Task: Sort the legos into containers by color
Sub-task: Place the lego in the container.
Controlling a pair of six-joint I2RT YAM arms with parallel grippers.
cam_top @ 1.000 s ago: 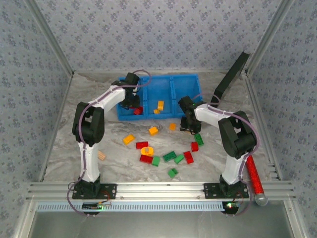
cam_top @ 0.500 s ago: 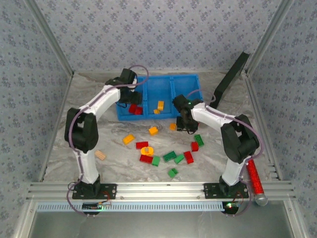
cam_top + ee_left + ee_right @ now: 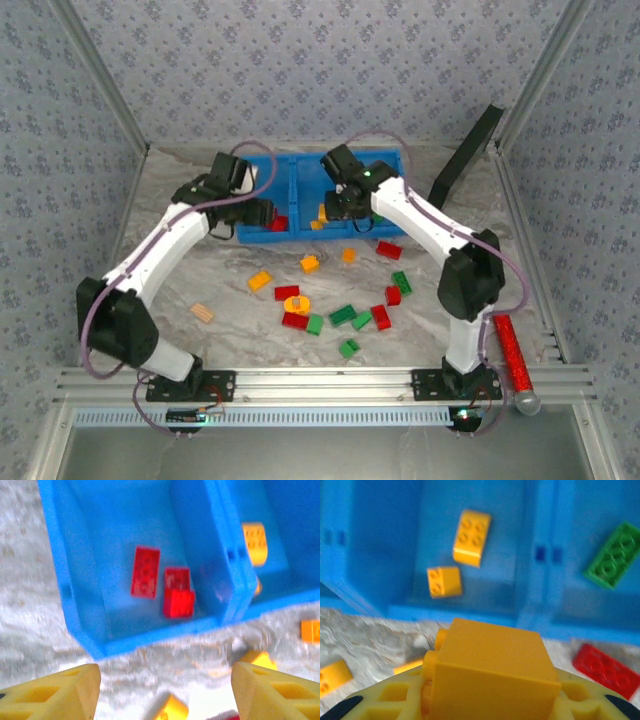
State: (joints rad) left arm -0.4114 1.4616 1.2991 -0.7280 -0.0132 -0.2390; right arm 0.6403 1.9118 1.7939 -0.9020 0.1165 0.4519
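— Marbled table (image 3: 240,335), papered walls (image 3: 320,60) round it. What is on your left?

— A tan block (image 3: 203,313) lies toward the near left corner. Farther back, my left gripper (image 3: 257,212) hangs just off the near left corner of the bin (image 3: 385,175), fingers (image 3: 55,692) spread wide with nothing between them.

— And the bin?

— It sits at the middle of the far edge. The left compartment has red bricks (image 3: 145,572) on its floor, the middle one two orange bricks (image 3: 471,537), and the right one a green brick (image 3: 612,555).

— Your right hand?

— My right gripper (image 3: 334,207) is by the near wall of the middle compartment, clamped on the held brick (image 3: 490,665), an orange one with its studs facing left in the wrist view.

— What lies outside the bin?

— Loose bricks (image 3: 342,314) in red, orange and green are scattered between the bin and the near edge. A black slab (image 3: 465,155) leans at the far right corner, and a red cylinder (image 3: 512,350) lies along the right edge.
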